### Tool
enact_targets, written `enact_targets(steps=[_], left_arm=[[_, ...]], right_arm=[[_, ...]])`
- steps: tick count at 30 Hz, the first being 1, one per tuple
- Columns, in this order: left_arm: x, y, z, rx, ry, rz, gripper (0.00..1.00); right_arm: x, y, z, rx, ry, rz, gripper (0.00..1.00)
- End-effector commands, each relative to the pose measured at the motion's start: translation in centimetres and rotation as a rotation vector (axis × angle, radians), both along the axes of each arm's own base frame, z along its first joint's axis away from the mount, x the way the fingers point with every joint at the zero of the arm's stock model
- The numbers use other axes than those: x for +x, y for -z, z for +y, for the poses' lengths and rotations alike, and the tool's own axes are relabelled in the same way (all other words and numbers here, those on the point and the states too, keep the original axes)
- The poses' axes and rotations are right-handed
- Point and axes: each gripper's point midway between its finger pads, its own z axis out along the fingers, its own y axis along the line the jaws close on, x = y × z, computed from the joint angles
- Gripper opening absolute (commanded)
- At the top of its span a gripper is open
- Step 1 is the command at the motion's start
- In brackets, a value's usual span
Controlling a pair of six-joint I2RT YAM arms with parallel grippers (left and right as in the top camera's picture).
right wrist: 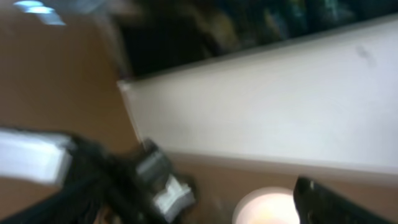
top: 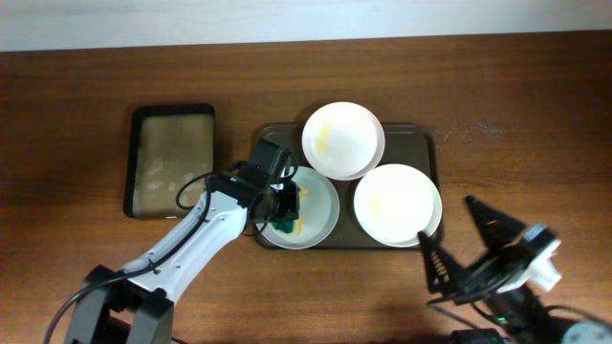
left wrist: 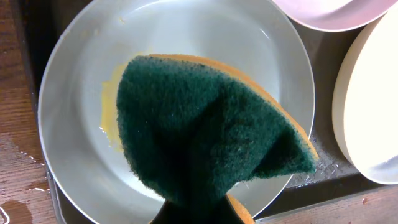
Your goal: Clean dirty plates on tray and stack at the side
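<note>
Three white plates sit on the dark brown tray: one at the back with a yellow smear, one at the right, one at the front left. My left gripper is shut on a green sponge with an orange back and presses it onto the front left plate. A yellow smear shows beside the sponge. My right gripper is open and empty over the table, just right of the tray's front right corner. The right wrist view is blurred and shows a plate.
A smaller narrow black tray lies left of the brown tray, with no sponge on it. Water drops lie on the wood by the brown tray's edge. A pale wall runs along the table's far edge.
</note>
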Motion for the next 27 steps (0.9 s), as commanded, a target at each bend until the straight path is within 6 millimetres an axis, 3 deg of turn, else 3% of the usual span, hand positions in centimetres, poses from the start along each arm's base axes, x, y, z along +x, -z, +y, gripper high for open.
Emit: enact_targets(steps=[1, 4, 7, 8, 9, 10, 11, 12, 13, 18, 22, 24, 25, 26, 27], left_arm=[[0.0, 0.2, 0.0, 0.005, -0.007, 0.003, 0.0], [-0.1, 0.2, 0.0, 0.005, -0.007, 0.004, 0.0], [-0.1, 0.2, 0.0, 0.005, -0.007, 0.003, 0.0], [-0.1, 0.2, 0.0, 0.005, -0.007, 0.003, 0.0], [-0.1, 0.2, 0.0, 0.005, -0.007, 0.003, 0.0], [0.0, 0.2, 0.0, 0.005, -0.008, 0.003, 0.0], [0.0, 0.2, 0.0, 0.004, -0.008, 0.003, 0.0], [0.0, 0.2, 0.0, 0.004, -0.008, 0.003, 0.0], [0.0, 0.2, 0.0, 0.005, -0.008, 0.002, 0.0], [0.1, 0.1, 0.0, 0.002, -0.008, -0.002, 0.0], [0.1, 0.1, 0.0, 0.002, -0.008, -0.002, 0.0], [0.1, 0.1, 0.0, 0.002, -0.008, -0.002, 0.0], [0.1, 0.1, 0.0, 0.002, -0.008, -0.002, 0.0], [0.1, 0.1, 0.0, 0.002, -0.008, -0.002, 0.0], [0.1, 0.1, 0.0, 0.002, -0.008, -0.002, 0.0]], right_arm=[[1.9, -2.3, -2.0, -0.223, 0.135, 0.138, 0.98], [3.1, -2.4, -0.1, -0.216, -0.01, 0.347, 0.98], [5.1, -2.5, 1.8, -0.181, -0.152, 0.419, 0.98], [6.0, -2.1, 2.3, -0.173, -0.186, 0.44, 0.83], [6.8, -1.3, 2.5, -0.167, -0.202, 0.476, 0.5], [7.4, -0.5, 2.5, -0.164, -0.205, 0.512, 0.35], [8.5, 1.4, 2.5, -0.158, -0.21, 0.598, 0.34], [9.4, 3.2, 2.4, -0.159, -0.207, 0.677, 0.49], [10.4, 5.2, 2.3, -0.173, -0.188, 0.752, 0.56], [14.2, 13.5, 2.5, -0.241, -0.014, 1.057, 0.53], [15.4, 19.1, 6.3, -0.344, -0.06, 1.168, 0.68], [15.4, 21.8, 7.9, -0.392, -0.095, 1.223, 0.62], [15.3, 23.1, 8.2, -0.408, -0.091, 1.256, 0.44], [15.4, 24.5, 8.2, -0.402, -0.05, 1.311, 0.37], [15.4, 26.0, 7.9, -0.39, 0.001, 1.367, 0.37]])
